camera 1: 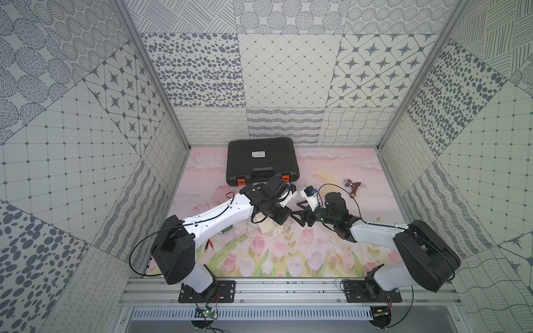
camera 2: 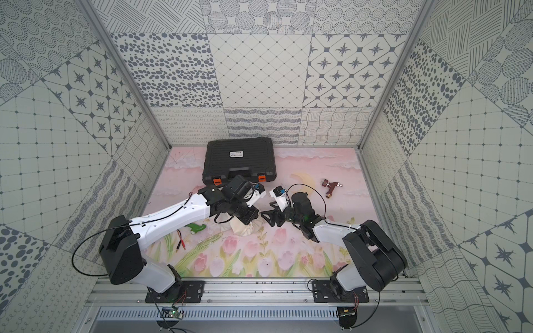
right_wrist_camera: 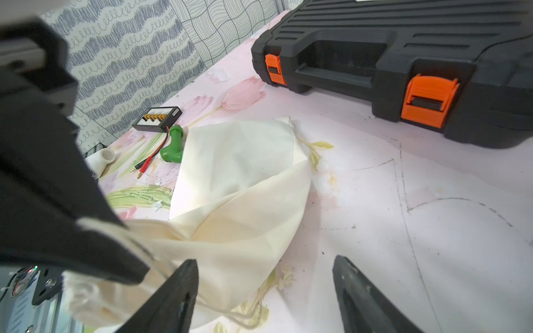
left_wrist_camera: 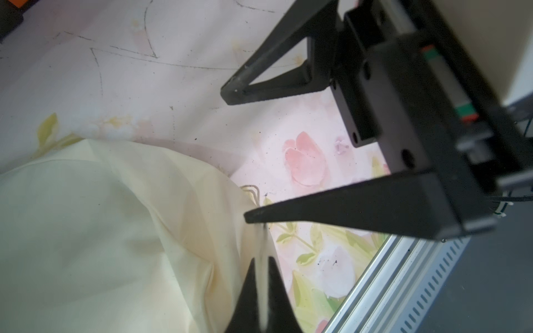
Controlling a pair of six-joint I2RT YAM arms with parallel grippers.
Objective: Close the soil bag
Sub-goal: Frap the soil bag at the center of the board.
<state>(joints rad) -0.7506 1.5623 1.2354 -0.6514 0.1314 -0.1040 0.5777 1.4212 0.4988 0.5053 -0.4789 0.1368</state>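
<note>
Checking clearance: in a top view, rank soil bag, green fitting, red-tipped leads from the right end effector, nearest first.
1. soil bag, just left of the right end effector.
2. green fitting, farther left, past the bag.
3. red-tipped leads, farthest, front left.

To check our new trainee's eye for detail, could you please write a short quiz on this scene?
1. True or false: the right gripper is open.
2. What does the shut left gripper pinch? A the soil bag; B the green fitting; C the red lead.
3. What colour are the latches of the black case?
Key: 1 true; 2 A; 3 orange.
</note>
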